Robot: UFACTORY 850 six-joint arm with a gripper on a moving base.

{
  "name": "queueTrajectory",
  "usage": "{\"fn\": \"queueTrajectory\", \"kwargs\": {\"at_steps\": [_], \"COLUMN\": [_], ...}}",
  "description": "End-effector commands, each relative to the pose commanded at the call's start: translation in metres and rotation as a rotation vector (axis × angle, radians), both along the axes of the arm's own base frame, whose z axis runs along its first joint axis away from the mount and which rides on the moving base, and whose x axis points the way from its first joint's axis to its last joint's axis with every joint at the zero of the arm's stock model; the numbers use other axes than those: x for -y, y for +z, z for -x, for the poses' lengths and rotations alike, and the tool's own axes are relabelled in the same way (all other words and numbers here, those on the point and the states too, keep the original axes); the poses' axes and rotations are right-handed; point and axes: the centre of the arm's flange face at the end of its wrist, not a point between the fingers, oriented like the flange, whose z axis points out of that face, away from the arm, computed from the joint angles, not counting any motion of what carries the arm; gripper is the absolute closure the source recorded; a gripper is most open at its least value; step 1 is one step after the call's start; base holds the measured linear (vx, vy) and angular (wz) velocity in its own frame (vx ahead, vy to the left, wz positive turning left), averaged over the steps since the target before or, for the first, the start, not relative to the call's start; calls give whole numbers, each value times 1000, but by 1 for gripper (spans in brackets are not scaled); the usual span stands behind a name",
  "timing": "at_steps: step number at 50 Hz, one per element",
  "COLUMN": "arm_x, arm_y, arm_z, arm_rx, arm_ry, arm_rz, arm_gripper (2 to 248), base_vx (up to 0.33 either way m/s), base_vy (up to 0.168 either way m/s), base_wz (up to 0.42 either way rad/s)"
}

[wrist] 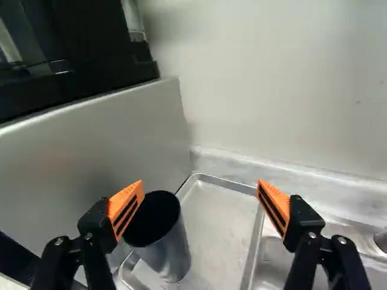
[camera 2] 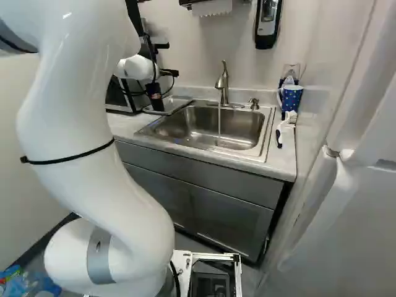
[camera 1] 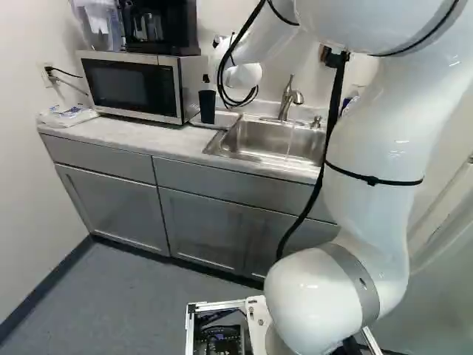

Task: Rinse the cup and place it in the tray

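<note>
The gripper [camera 2: 166,60] is above the left end of the sink counter in the right base view. In the wrist view the gripper [wrist: 200,202] stands wide open, nothing between its orange pads. A dark cup [wrist: 172,257] stands upright, mouth up, in the metal tray [wrist: 217,217], ahead of and below one finger, which partly overlaps its rim. The same dark cup [camera 1: 207,107] shows beside the microwave in the left base view. A blue dotted cup [camera 2: 291,98] stands right of the sink. Water runs from the faucet [camera 2: 223,80] into the sink [camera 2: 238,127].
The microwave [camera 1: 131,87] stands beside the tray, with a coffee maker [camera 1: 159,28] on top. A brush [camera 2: 284,127] lies on the counter near the blue cup. A wall rises behind the tray. A white door-like panel [camera 2: 337,229] is at the right of the right base view.
</note>
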Motion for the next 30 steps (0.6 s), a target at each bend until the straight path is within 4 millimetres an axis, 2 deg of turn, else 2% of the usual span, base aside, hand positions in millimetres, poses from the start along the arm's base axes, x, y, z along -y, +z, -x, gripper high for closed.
{"fn": "queueTrajectory", "kwargs": {"at_steps": [30], "arm_x": [48], "arm_y": [1], "arm_z": [23], "arm_rx": [-6], "arm_ry": [-75], "arm_rz": [1], "arm_gripper": [3], "base_vx": [0], "base_vy": [0], "base_wz": [0]}}
